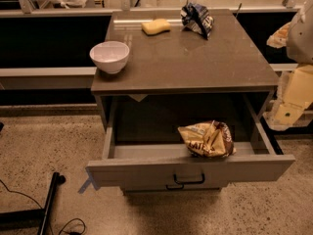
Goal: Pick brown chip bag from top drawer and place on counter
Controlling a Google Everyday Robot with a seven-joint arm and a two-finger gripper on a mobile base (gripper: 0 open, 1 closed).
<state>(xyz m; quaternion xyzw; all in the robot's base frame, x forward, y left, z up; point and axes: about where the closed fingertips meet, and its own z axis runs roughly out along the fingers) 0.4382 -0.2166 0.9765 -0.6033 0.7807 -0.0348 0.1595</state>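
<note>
The top drawer (pixel 142 173) of the grey cabinet stands pulled open, its black bar handle facing me. The brown chip bag (pixel 208 139) lies crumpled inside it, right of the middle and close to the front panel. The counter (pixel 195 58) is the glossy grey-brown top above the drawer. My gripper (pixel 289 110) is at the right edge of the view, on a cream-coloured arm beside the cabinet's right side. It is higher than the counter top, apart from the bag and not over the drawer.
On the counter stand a white bowl (pixel 109 56) at the front left, a yellow sponge (pixel 156 26) at the back and a blue-and-white bag (pixel 197 18) at the back right. A black pole (pixel 49 204) and cables lie on the floor at lower left.
</note>
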